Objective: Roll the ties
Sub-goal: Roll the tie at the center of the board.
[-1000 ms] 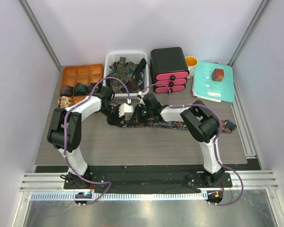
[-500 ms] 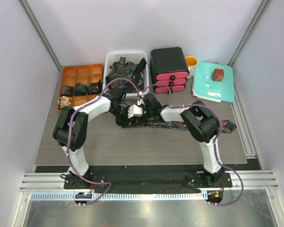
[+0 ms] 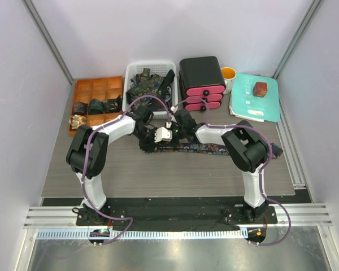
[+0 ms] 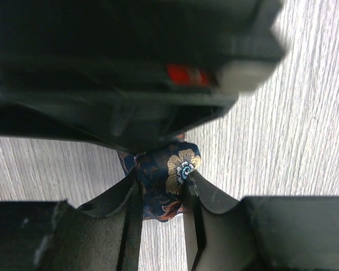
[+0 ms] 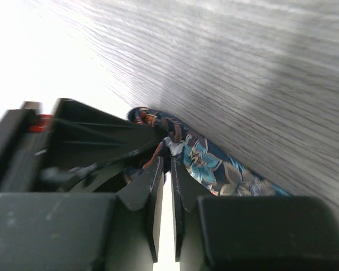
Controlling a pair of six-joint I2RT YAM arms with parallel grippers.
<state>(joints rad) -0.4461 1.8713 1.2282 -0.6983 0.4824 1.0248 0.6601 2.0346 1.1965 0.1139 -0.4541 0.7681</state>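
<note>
Pinching the tie, left tool, wrist-view only.

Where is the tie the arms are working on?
In the top view, the tie lies across mid-table, in front of the black drawers, its left end pinched in the left gripper.

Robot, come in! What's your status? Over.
Left end effector shut on the tie. Right end effector at the tie, grip unclear. Nothing blocking.

Patterned woven cloth tie on matt wood-grain table.
</note>
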